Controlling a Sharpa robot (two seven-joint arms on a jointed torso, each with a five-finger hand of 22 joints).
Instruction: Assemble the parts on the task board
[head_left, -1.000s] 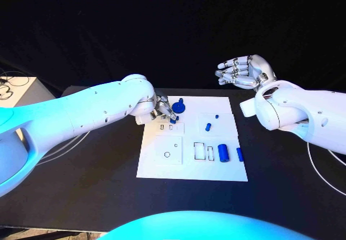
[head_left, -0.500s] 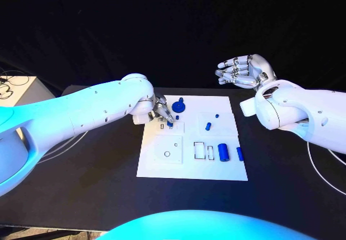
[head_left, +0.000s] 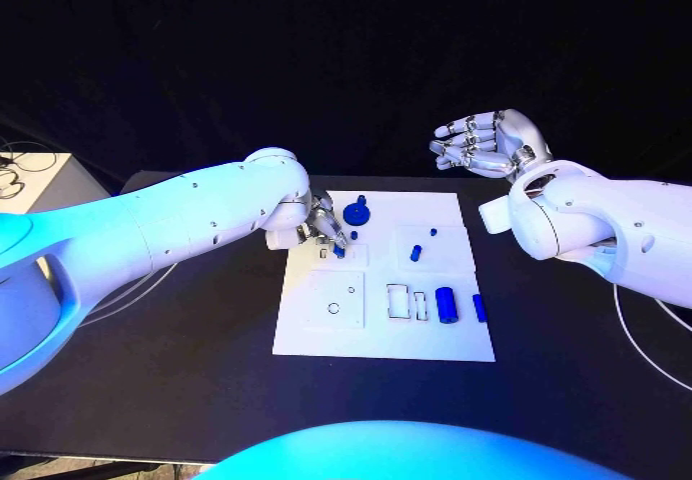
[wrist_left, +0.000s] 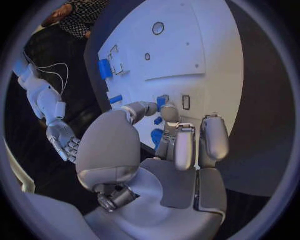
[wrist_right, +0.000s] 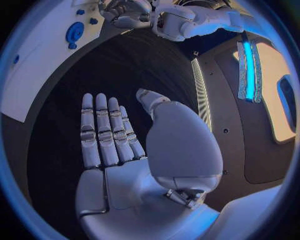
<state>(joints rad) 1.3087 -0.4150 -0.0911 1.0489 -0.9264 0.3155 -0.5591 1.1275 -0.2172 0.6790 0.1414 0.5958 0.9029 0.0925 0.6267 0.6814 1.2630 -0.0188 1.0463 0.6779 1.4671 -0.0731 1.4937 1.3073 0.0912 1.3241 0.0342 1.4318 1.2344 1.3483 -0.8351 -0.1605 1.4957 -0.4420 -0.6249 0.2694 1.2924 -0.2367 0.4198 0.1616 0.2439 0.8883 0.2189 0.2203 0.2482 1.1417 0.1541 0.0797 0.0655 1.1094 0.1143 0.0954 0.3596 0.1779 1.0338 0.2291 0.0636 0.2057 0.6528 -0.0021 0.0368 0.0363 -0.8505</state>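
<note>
The white task board (head_left: 325, 335) lies mid-table. My left hand (head_left: 320, 224) hovers over its far left part and pinches a small blue part (head_left: 339, 250) between thumb and finger, just above two small slots (head_left: 333, 255). In the left wrist view the pinched part (wrist_left: 161, 102) shows at the fingertips (wrist_left: 169, 114) of my left hand (wrist_left: 169, 150). A round blue disc (head_left: 358, 212), a tiny peg (head_left: 355, 235) and two more pegs (head_left: 415, 253) stand on the board. My right hand (head_left: 488, 143) hangs raised beyond the far right corner, fingers close together, holding nothing.
A blue cylinder (head_left: 446, 304) and a blue bar (head_left: 479, 308) lie at the board's right side beside two rectangular recesses (head_left: 405, 302). A round hole (head_left: 335, 309) sits in the left panel. White cables (head_left: 642, 345) trail on the black table at the right.
My left hand has carried the small blue part a little nearer, toward the slots on the board's left. The right hand has stayed still.
</note>
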